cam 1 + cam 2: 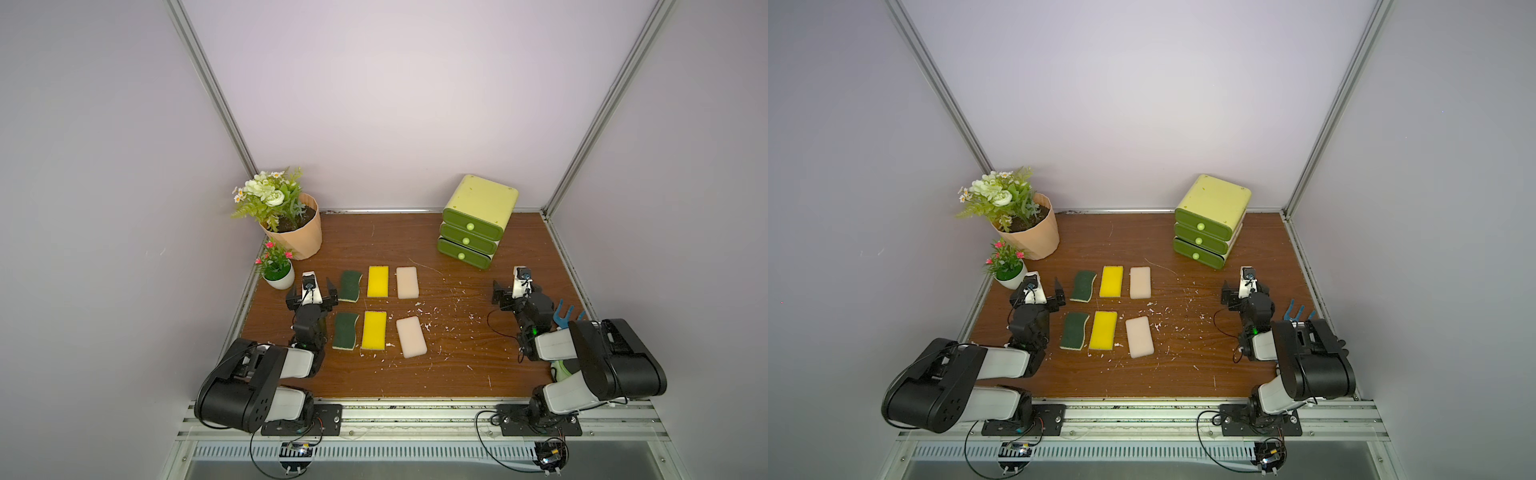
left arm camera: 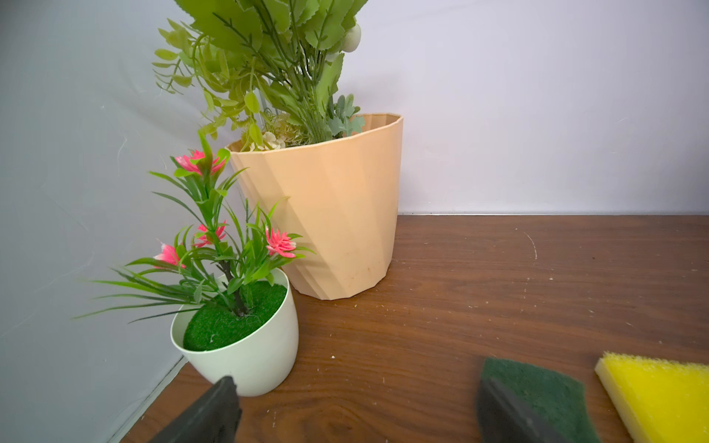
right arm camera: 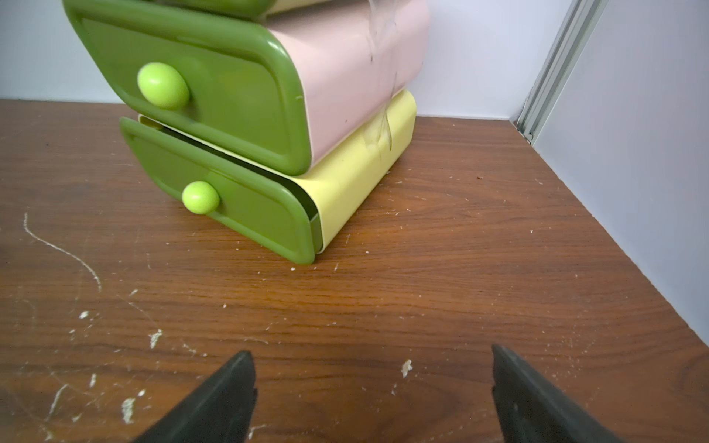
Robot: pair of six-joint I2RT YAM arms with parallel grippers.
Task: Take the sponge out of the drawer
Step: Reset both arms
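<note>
right gripper (image 3: pixel 372 368) gaping empty | left gripper (image 2: pixel 356 383) gaping empty too | three-drawer green-fronted plastic chest (image 1: pixel 478 203) standing far right, presumably hiding sponge | next: centring jaws on round lime knob (image 3: pixel 199 196) of ajar bottom drawer (image 3: pixel 249 214), pulling straight nearward

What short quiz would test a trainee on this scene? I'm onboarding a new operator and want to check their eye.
1. True or false: the left gripper or the right gripper holds a sponge.
2. How many sponges lie on the table?
3. Which gripper is nearer the drawer unit? A left, B right.
Key: 1 false, both stand open and empty. 2 six. 3 B.
</note>
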